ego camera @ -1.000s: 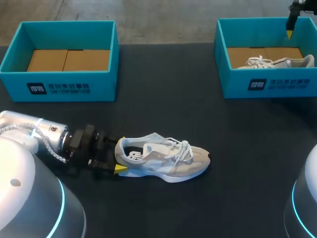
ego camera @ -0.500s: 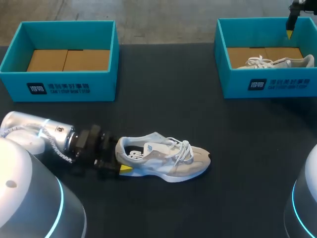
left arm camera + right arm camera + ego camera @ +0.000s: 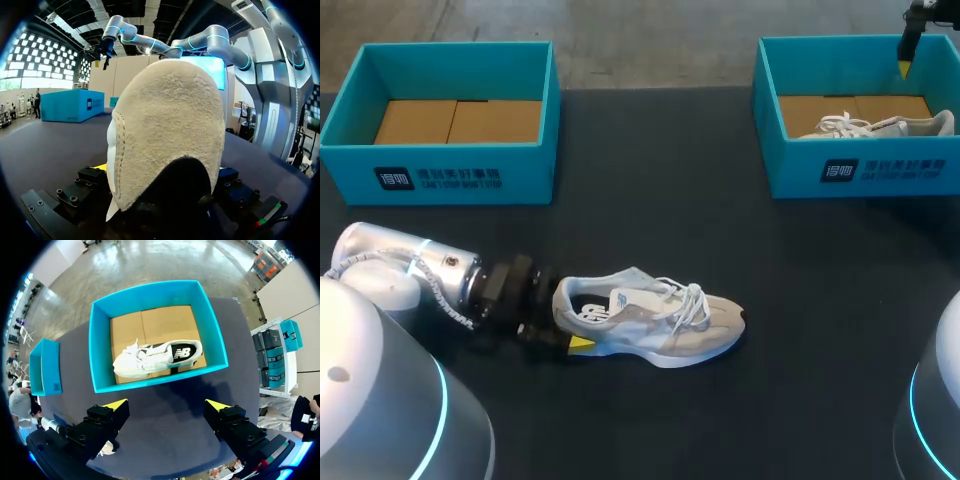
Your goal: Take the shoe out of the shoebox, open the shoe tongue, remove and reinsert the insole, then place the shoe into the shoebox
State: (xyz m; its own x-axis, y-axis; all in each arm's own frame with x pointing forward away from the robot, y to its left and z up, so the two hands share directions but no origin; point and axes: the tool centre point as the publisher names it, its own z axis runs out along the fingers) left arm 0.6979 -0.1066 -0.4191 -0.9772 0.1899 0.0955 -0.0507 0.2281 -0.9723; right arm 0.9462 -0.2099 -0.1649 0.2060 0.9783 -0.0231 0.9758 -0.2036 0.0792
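Note:
A beige-and-white sneaker (image 3: 655,318) lies on its sole on the dark table, toe pointing right. My left gripper (image 3: 570,322) is at its heel, open, with one yellow tip (image 3: 582,343) along the near side of the sole. In the left wrist view the suede heel (image 3: 167,125) fills the space between the open fingers (image 3: 90,181). A second white sneaker (image 3: 157,357) lies in the teal shoebox (image 3: 860,170) at the back right. High above that box my right gripper (image 3: 167,405) hangs open and empty, and it shows in the head view too (image 3: 904,60).
A second teal shoebox (image 3: 450,175) with only a cardboard floor stands at the back left. Dark table stretches between the two boxes and in front of the right one.
My left arm has slid to the right, bringing its open fingers further along the sneaker's heel. The sneaker and the right arm have stayed put.

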